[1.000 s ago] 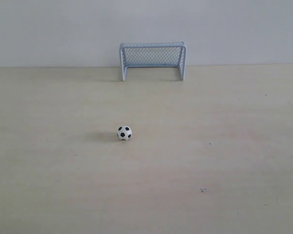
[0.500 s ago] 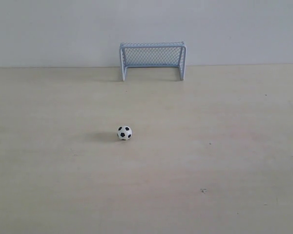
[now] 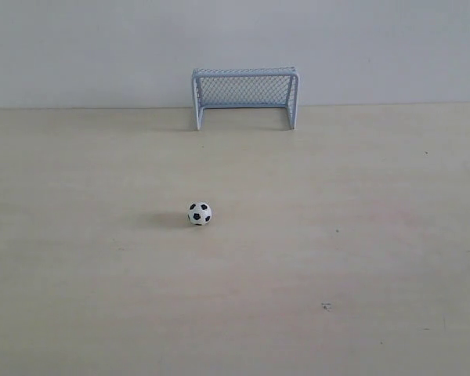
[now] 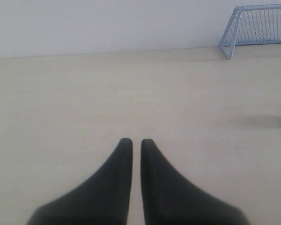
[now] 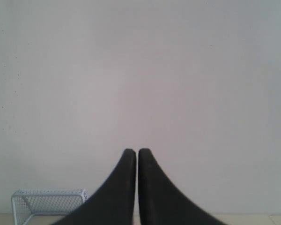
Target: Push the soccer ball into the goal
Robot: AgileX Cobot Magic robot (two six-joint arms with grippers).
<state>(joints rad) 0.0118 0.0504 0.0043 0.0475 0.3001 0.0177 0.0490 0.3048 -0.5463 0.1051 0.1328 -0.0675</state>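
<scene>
A: Positions?

B: Soccer ball (image 3: 200, 214) sits on the open tabletop (image 3: 360, 258), untouched. From the left gripper (image 4: 136, 142) it is well apart, ahead and off toward the right arm's side. Goal (image 3: 245, 97) stands farther on, against the wall, mouth facing the ball.

A: Gripper state, both?

B: Left: fingers drawn together, thin slit between, holding nothing. Right gripper (image 5: 136, 152): same, pinched closed and empty.

A: What could go wrong from here?

B: My reading: the ball is not square to the goal mouth. It lines up nearer one post than the centre. A straight shove risks the post or a miss wide. Closed fingertips make a narrow face, and a hit off the ball's middle would send it rolling sideways. Too hard, and it may bounce back out of the net or nudge the light frame. Coming down on top could squirt it away.

A: Arm pose?

B: Left gripper is low, near level over the tabletop, pointing toward the wall, not at the ball. It would need to swing round behind the ball. Right gripper is raised, aimed at the wall, goal low in its view, ball not seen. Neither arm shows in the exterior view.
</scene>
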